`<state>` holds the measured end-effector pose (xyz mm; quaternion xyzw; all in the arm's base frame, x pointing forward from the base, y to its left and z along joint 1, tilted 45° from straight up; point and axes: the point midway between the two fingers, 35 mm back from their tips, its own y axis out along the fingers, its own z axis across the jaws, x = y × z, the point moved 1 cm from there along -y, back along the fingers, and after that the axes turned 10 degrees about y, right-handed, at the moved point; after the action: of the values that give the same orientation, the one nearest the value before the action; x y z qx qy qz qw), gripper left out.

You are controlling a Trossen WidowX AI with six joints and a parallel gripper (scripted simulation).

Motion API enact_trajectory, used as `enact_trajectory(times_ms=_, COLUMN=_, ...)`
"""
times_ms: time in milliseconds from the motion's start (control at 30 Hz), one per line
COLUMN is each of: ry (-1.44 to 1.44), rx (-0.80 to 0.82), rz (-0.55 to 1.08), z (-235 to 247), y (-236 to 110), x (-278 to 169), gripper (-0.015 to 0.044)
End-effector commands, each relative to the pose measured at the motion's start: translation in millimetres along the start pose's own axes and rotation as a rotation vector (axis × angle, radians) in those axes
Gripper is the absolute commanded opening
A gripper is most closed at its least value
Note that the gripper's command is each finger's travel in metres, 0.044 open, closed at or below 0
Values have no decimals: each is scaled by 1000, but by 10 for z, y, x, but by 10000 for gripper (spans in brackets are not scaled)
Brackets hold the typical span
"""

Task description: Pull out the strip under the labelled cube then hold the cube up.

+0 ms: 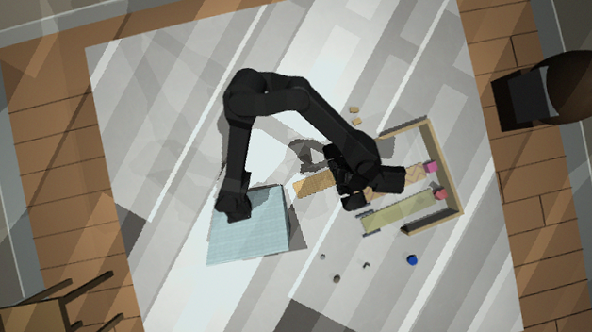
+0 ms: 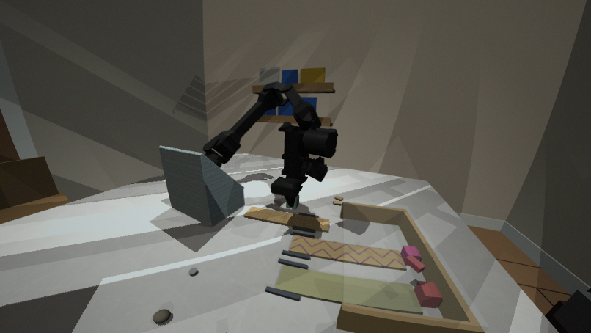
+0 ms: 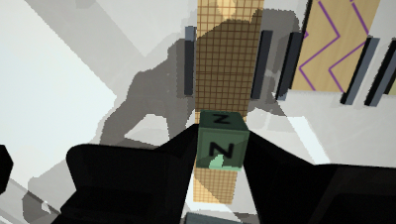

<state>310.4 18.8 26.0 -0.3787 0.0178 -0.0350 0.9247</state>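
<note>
My gripper (image 2: 292, 201) (image 3: 218, 131) is shut on the green cube (image 2: 294, 204) (image 3: 222, 149), labelled N. The wrist view shows the cube between both fingers. It is held in the air above the grid-patterned strip (image 1: 312, 184) (image 2: 268, 216) (image 3: 223, 89), and touches nothing below that I can see. In the top view the arm hides the cube. The grid strip lies between dark guide rails, its far part out toward the blue wedge. The zigzag strip (image 1: 414, 174) (image 2: 347, 252) (image 3: 322, 30) and the olive strip (image 1: 397, 209) (image 2: 351, 287) lie beside it.
A wooden frame (image 1: 440, 162) (image 2: 414, 231) stands around the strips' far ends. A pink cube (image 1: 430, 166) (image 2: 410, 251) and a red block (image 1: 439, 193) (image 2: 428, 295) are near its wall. A blue wedge (image 1: 251, 231) (image 2: 185, 185) stands beyond the grid strip. A blue ball (image 1: 412, 259) lies apart.
</note>
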Motion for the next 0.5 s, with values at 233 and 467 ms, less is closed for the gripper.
enact_trajectory(times_ms=233, ry=-8, rx=-8, rz=-5, z=-10, y=-334, x=-88, gripper=0)
enact_trajectory(times_ms=467, ry=-8, rx=-8, rz=-5, z=-8, y=-373, x=-90, gripper=0)
